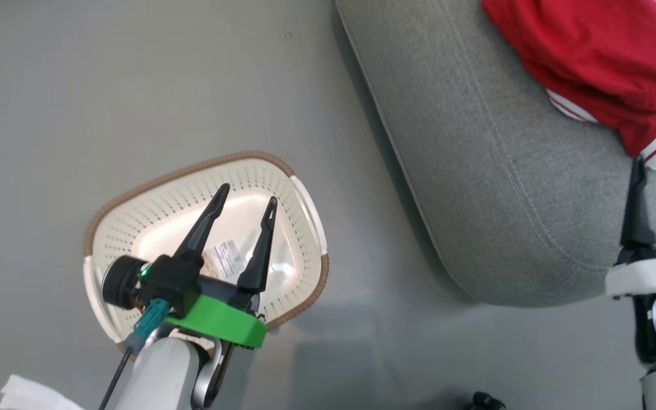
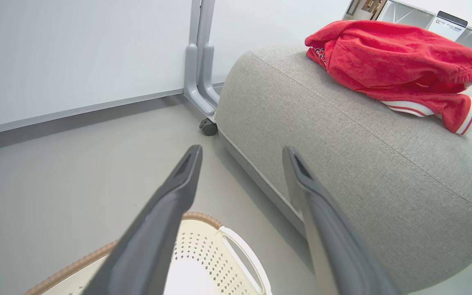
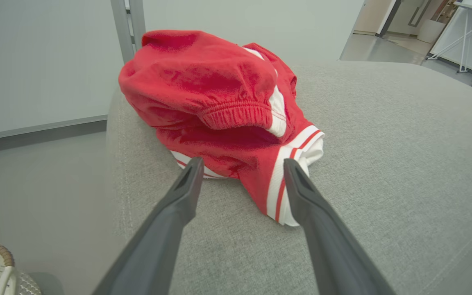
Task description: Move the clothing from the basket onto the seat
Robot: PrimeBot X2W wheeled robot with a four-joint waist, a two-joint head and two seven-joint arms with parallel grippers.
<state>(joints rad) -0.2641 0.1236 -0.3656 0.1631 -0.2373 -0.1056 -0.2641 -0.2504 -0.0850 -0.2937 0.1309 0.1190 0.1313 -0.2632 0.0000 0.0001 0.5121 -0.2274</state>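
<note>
Topping clothing (image 3: pixel 236 164), right wrist view: shorts (image 3: pixel 203 78), seemingly.

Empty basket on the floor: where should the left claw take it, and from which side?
Probably the white side handle at the end of the basket nearest the seat. It is a thin bar with an open slot under it, narrow enough for the open left claw. Come down from above, one finger through the slot. The sloping perforated wall offers less to pinch.
</note>
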